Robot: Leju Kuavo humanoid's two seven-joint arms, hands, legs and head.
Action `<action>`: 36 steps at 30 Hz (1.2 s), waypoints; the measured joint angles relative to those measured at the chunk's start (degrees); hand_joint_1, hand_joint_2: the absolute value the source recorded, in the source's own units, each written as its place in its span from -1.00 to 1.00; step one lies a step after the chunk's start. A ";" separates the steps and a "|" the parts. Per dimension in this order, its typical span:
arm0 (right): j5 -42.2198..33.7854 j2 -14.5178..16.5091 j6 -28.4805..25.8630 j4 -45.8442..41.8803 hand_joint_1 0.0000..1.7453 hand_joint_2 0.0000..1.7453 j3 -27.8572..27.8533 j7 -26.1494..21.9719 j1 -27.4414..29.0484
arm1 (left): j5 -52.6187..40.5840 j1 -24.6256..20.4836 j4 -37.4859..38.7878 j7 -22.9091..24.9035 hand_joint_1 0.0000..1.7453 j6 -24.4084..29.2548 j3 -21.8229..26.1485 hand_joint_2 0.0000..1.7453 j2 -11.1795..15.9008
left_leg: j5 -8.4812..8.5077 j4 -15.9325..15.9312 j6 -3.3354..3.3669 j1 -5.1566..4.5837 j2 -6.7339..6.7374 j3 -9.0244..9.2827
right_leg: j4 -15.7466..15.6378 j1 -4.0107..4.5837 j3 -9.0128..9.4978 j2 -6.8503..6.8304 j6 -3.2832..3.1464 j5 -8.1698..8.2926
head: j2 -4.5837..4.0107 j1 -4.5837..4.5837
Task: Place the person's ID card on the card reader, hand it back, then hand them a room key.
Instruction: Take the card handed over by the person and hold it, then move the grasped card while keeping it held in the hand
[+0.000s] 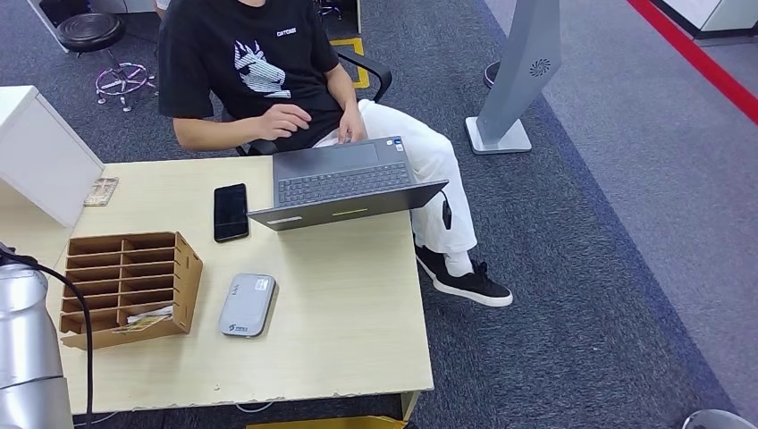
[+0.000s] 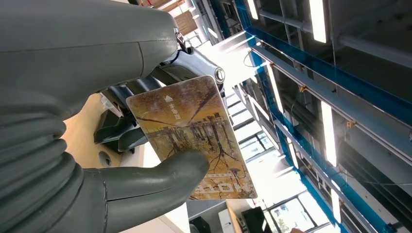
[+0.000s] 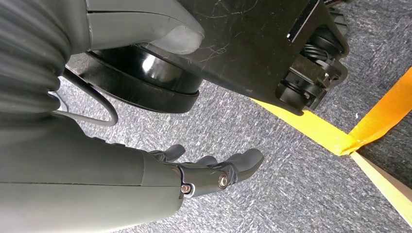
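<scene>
Left hand pinches a brown-and-gold printed plastic card between thick grey thumb and darker fingers; card face tipped up toward the ceiling lights. Cannot say from the print whether it is the ID card or a room key.

Right hand hangs by the robot's side over grey carpet and yellow floor tape. Fingers slightly curled, apart, holding nothing; judged idle because the job needs one hand.

Landmark: grey rounded plastic card reader, lying flat on the pale wooden table.
- Just left of reader: brown cardboard slotted organiser, a few cards in its lowest slot; probably the key stock, kept within the left arm's reach.
- Beyond reader: black smartphone, face up.
- Beyond and right of reader: open grey laptop, overhanging the far table edge at the person's lap.
- Person in black T-shirt and white trousers sits past the laptop, hands near the keyboard, neither stretched out to receive.

Reader top is bare. Step in hand cannot be fixed while the card's identity is unsure.
</scene>
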 joint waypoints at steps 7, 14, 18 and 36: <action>-0.17 -0.02 0.00 0.01 -1.00 1.00 0.03 0.04 0.00 | 2.13 0.00 0.03 -0.08 1.00 0.36 0.00 1.00 -0.04 | 0.00 0.00 0.00 0.00 0.00 0.00 | 0.00 0.00 0.00 0.00 0.00 0.00 | 0.00 -0.01; -1.47 -0.03 0.00 -0.02 -1.00 1.00 0.27 -0.01 0.00 | 2.13 1.03 -0.30 -0.48 1.00 -4.94 -1.04 1.00 -0.56 | 0.00 0.00 0.00 -0.02 0.00 0.01 | -0.01 0.00 0.00 0.00 0.00 0.00 | 0.00 -0.01; -2.93 -0.11 0.01 -0.11 -1.00 1.00 0.37 -0.28 0.08 | -1.17 6.07 -4.15 -0.10 1.00 -13.99 -6.84 1.00 -1.16 | -0.03 0.00 0.03 -0.05 0.00 0.00 | -0.02 -0.03 0.00 0.01 0.01 -0.01 | -0.01 -0.01; -5.49 -0.63 0.00 -2.03 -1.00 1.00 -0.39 -0.74 2.70 | 7.33 32.50 -18.33 2.51 1.00 -24.22 -22.17 1.00 -2.56 | -0.27 -0.04 0.02 -0.03 0.04 -0.03 | -0.04 -0.07 0.00 0.04 0.17 -0.21 | 0.00 -0.01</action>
